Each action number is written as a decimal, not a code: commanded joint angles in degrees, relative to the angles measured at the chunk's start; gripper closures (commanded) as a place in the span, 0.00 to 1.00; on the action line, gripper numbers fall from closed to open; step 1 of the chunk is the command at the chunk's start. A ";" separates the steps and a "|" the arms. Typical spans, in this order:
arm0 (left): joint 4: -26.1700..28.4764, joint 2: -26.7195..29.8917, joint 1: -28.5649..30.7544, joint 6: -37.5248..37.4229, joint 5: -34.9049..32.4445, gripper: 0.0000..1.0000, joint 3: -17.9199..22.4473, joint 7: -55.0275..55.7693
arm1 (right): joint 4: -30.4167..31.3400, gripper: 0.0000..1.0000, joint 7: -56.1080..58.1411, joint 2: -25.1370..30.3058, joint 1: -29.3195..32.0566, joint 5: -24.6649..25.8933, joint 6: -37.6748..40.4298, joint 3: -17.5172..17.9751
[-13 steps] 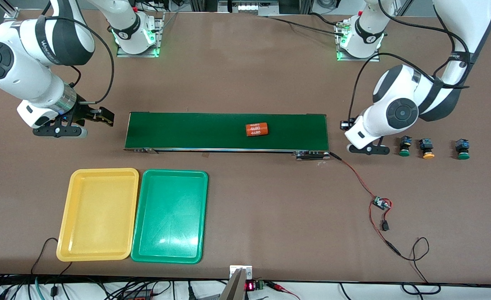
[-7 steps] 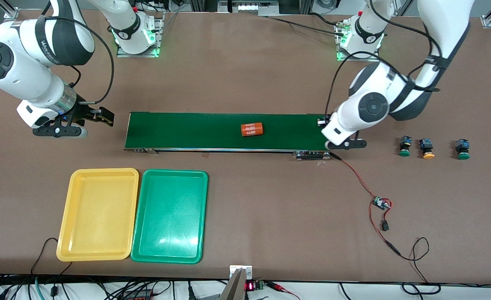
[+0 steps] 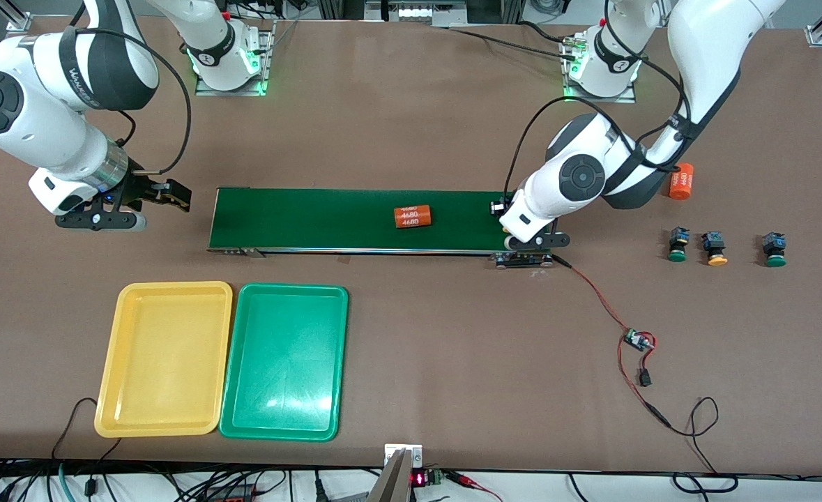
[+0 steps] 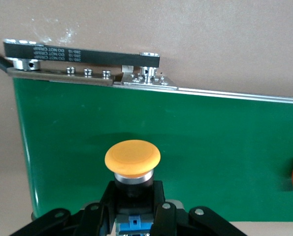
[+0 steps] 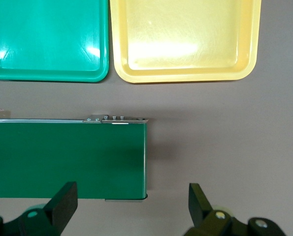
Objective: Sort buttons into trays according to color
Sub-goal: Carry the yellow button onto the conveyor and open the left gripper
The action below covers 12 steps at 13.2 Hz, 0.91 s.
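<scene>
- Left gripper (image 3: 530, 240) over the conveyor belt (image 3: 313, 219), at the belt's three o'clock end; its fingers are pressed together on the body of a yellow-capped button (image 4: 132, 157), cap clear of the fingertips; by my reading it is about to set the button on the belt
- Yellow tray (image 3: 166, 355) and green tray (image 3: 285, 362) lie side by side, touching, nearest the front camera, at seven o'clock from the belt; both hold nothing, so no button is sorted yet
- Three buttons wait in a row on the table at three o'clock from the belt: a green one (image 3: 676, 244), a yellow one (image 3: 715, 249), another green one (image 3: 774, 249)
- Right gripper (image 3: 100, 220) waits at the belt's nine o'clock end, fingers spread wide, holding nothing
- Two orange cylinders are extras: one on the belt (image 3: 411, 217), one on the table (image 3: 680, 181)
</scene>
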State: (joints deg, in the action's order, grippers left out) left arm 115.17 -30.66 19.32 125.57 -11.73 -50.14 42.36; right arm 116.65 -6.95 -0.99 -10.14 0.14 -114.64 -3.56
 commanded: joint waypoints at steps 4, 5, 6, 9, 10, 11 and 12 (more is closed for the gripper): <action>-0.83 0.16 0.45 -0.58 -4.35 0.00 -0.04 0.97 | -0.63 0.00 -0.08 -0.41 0.21 -0.49 0.03 0.13; -1.00 1.56 1.24 -2.24 -4.35 0.00 -0.31 1.06 | -0.63 0.00 -0.16 -0.41 0.21 -0.49 0.03 0.13; -2.57 3.23 1.86 -5.48 -4.35 0.00 -0.40 0.97 | -0.63 0.00 -0.16 -0.41 0.12 -0.49 0.03 0.13; -12.48 4.03 2.21 -23.65 -4.61 0.00 0.04 0.01 | -0.63 0.00 -0.16 -0.41 0.21 -0.49 0.03 0.13; -14.52 4.03 3.26 -27.62 -5.57 0.00 0.22 -0.69 | -0.63 0.00 -0.08 -0.41 0.21 -0.49 0.03 0.13; -14.80 4.03 5.27 -29.05 -6.97 0.00 0.22 -2.52 | -0.63 0.00 -0.08 -0.41 0.21 -0.49 0.03 0.13; -14.54 4.03 7.29 -29.15 -8.55 0.00 0.22 -4.54 | -0.72 0.00 0.01 -0.41 0.21 -0.49 0.03 0.13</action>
State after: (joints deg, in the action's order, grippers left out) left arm 101.12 -26.52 23.55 98.36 -17.82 -50.01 41.18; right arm 116.64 -6.96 -1.06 -10.14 0.14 -114.64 -3.56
